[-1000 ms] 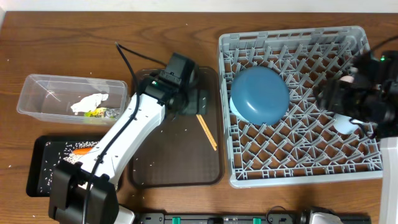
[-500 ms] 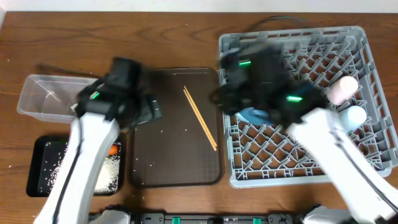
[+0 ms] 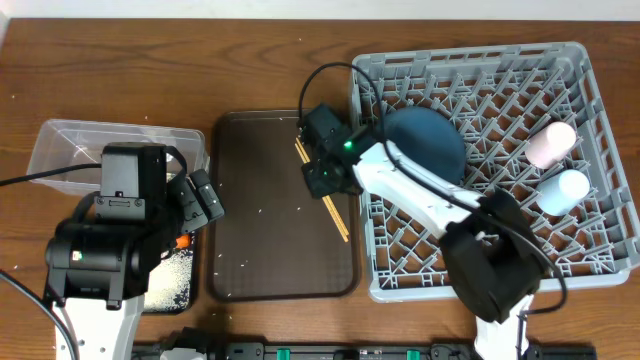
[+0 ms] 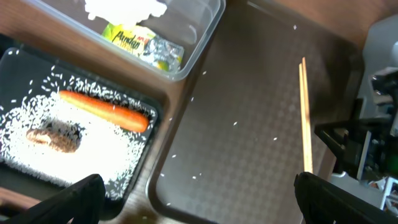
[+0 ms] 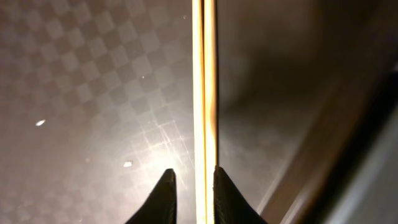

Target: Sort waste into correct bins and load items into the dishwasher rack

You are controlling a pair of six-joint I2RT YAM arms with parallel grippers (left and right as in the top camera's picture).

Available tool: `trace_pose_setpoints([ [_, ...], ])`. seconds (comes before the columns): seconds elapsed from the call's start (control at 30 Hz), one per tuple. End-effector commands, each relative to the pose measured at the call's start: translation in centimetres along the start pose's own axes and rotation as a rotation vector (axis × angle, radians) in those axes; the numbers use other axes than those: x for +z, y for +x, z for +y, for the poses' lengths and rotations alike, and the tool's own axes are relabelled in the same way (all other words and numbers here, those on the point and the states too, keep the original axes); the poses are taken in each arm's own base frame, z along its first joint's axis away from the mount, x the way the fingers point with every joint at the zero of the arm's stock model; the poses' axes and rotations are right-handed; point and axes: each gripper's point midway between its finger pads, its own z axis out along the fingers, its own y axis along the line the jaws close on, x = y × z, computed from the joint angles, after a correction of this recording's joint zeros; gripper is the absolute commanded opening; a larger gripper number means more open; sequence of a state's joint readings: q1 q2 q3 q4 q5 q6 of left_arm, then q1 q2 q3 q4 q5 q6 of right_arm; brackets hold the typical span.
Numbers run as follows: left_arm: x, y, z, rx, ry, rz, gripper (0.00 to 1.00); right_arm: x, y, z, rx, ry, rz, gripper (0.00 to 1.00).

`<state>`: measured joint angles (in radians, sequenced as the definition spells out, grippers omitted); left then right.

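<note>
Wooden chopsticks (image 3: pixel 336 220) lying on brown tray (image 3: pixel 260 250); right jaws closing just above them, left jaws spread wide beside that tray.

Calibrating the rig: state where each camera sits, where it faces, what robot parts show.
Overhead: above the table, facing straight down on dishwasher rack, brown tray, left arm and right arm.
Left wrist: on the left arm, looking down at black tray, carrot; left end effector wide open at bottom corners.
Right wrist: close above the brown tray; right end effector flanks the chopsticks.
Shared: all three show chopsticks and brown tray.
</note>
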<state>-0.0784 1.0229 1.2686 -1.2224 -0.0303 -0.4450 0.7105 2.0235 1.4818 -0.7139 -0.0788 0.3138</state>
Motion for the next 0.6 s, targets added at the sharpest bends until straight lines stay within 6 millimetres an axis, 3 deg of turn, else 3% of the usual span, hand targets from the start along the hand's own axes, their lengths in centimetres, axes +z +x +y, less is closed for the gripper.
trace_pose_setpoints([
  [0.0, 0.0, -0.1, 0.4, -0.006, -0.022, 0.003, 0.98, 1.6, 1.0, 1.0, 0.004, -0.013, 0.04, 0.08],
  [0.27, 0.2, -0.1, 0.4, -0.005, -0.026, 0.01, 0.98, 4.1, 2.4, 0.4, 0.014, 0.011, 0.102, 0.05],
  [0.57, 0.3, -0.1, 0.4, -0.005, -0.027, 0.011, 0.98, 4.6, 2.5, 0.2, -0.019, 0.022, 0.106, 0.16],
])
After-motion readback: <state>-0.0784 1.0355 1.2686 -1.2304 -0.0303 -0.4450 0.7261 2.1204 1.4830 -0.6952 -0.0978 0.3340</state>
